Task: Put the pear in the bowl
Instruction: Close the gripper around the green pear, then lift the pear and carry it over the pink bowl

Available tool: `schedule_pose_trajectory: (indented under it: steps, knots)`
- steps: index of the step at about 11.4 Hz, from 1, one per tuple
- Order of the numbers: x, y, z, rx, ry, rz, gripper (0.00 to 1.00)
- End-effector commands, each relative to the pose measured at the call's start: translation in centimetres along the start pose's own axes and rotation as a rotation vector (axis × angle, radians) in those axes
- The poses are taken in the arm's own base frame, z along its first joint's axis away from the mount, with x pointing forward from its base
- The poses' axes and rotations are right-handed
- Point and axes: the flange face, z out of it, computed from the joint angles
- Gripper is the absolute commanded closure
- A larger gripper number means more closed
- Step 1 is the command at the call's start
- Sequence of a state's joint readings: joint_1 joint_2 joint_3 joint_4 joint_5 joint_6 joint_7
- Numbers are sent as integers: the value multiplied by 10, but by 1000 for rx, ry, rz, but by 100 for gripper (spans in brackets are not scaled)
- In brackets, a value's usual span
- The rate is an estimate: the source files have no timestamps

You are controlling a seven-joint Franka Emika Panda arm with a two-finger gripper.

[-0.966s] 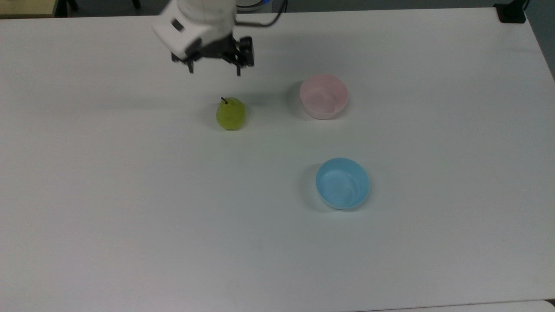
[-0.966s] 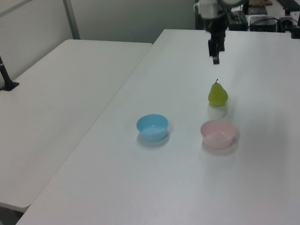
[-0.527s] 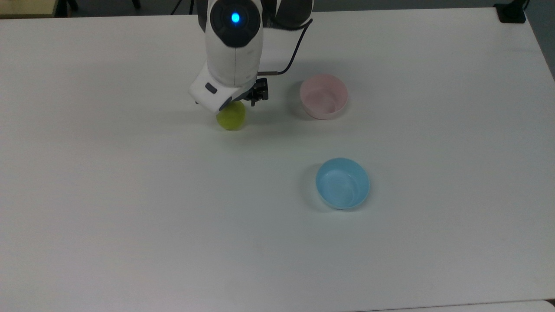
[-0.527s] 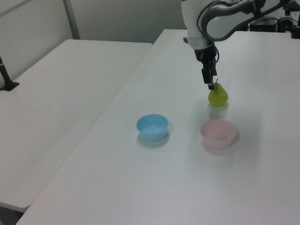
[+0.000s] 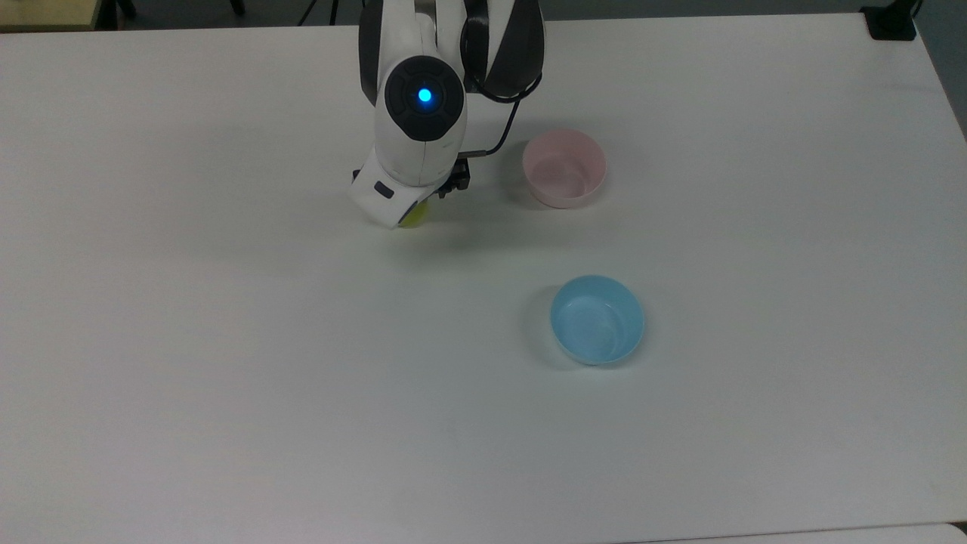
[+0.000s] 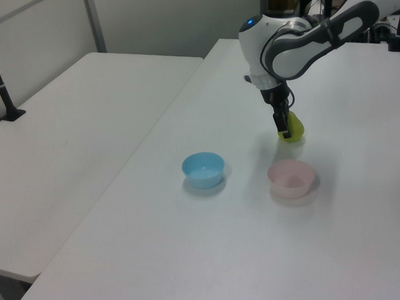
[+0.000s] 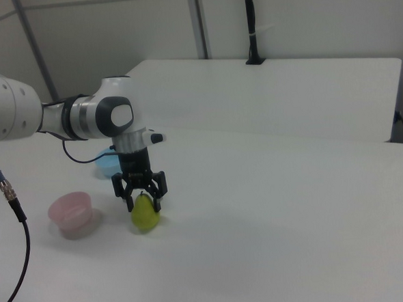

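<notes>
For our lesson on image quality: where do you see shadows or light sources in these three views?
Top view: a blue light glows on the arm, and a soft shadow spreads on the table beneath it. Left view: faint shadows ring the pink bowl and blue bowl. Right view: a dim shadow lies beside the pear.

smooth plastic bowl (image 5: 564, 168), matt white table (image 5: 227, 340)

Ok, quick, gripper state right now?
Gripper: open, jaws straddling the top of the pear, which sits on the table; not closed on it.
</notes>
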State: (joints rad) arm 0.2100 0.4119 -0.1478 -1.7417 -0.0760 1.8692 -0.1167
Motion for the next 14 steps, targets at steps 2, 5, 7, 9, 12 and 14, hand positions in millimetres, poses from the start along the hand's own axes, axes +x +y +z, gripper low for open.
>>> schedule_pose_trajectory:
  steps: [2, 5, 7, 9, 12, 14]
  knots:
    - [-10, 3, -15, -19, 29, -24, 79]
    - [-47, 19, -86, 11, 84, -43, 82]
    - [-58, 15, -135, 92, 155, -7, 82]
    - [-52, -32, -145, 92, 163, -17, 81]
    - [-52, -112, -146, 66, 149, -70, 81]
    - [-48, -153, -137, 48, 136, -102, 79]
